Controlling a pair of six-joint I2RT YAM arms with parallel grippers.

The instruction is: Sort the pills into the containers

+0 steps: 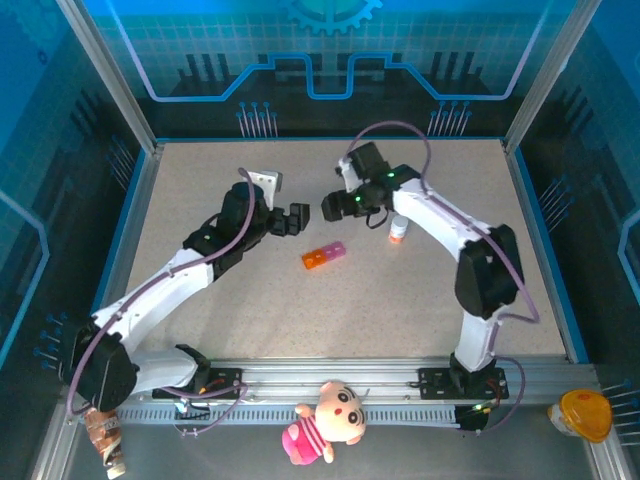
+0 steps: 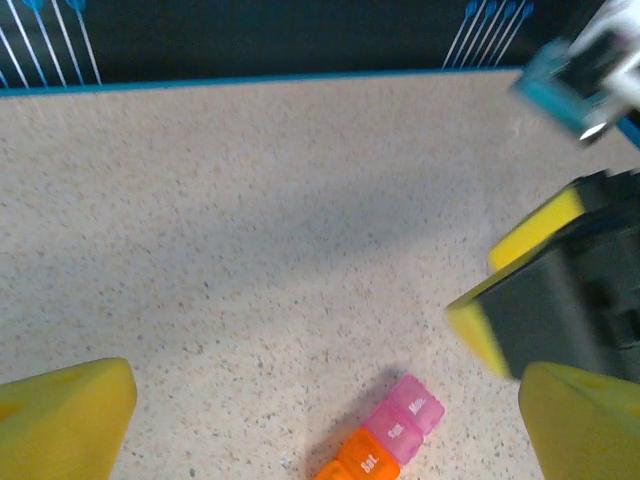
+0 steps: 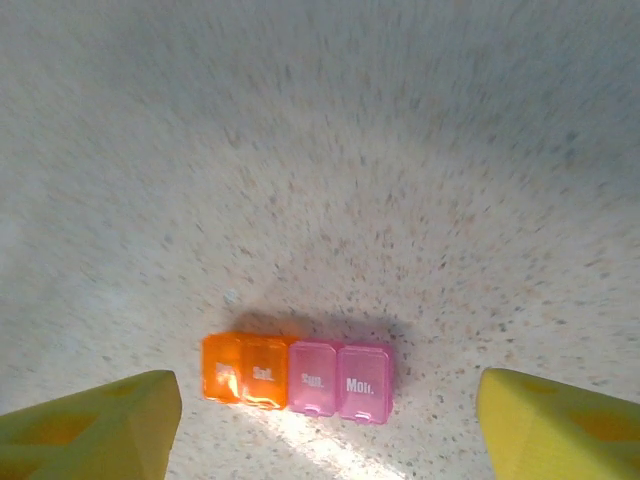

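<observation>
The containers (image 1: pixel 323 255) are a short strip of joined compartments, orange on one end and pink on the other, lying flat mid-table with lids marked Sat., Sun. and Mon. My left gripper (image 1: pixel 297 218) hovers just behind and left of them, yellow fingers (image 2: pixel 70 415) spread wide and empty; the strip (image 2: pixel 385 440) lies low between them. My right gripper (image 1: pixel 333 207) hangs above and behind the strip, also open and empty, with the strip (image 3: pixel 297 375) between its fingers (image 3: pixel 560 425). A tiny pale speck (image 3: pixel 230 297) lies beside the orange end. No pill is clearly visible.
A small white bottle with an orange end (image 1: pixel 398 231) stands right of the strip, under the right arm. The right gripper's black body (image 2: pixel 545 300) sits close to the left gripper. Blue walls (image 1: pixel 130 220) ring the table. A plush doll (image 1: pixel 325 420) lies outside the front rail.
</observation>
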